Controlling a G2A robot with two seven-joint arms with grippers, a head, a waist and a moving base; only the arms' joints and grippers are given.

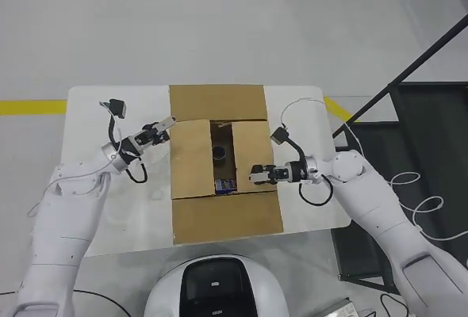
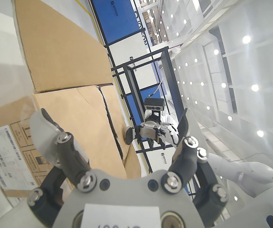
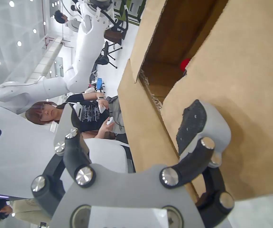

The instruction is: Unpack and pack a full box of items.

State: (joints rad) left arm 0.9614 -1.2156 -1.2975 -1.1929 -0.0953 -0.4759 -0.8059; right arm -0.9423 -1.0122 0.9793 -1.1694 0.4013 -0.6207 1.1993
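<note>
Both arms are angling inward: left gripper [image 1: 164,127] hovering open-jawed beside the brown cardboard box's [image 1: 218,103] left flap [image 1: 193,158], right gripper's [image 1: 256,174] spread jaws just above the right flap [image 1: 251,147].

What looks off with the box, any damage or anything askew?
Minor wear only: the flap edge near the right gripper fingers looks frayed, its corrugation ragged. The cardboard box sits square on the table, with two flaps partly covering the opening. Nothing has spilled.
</note>
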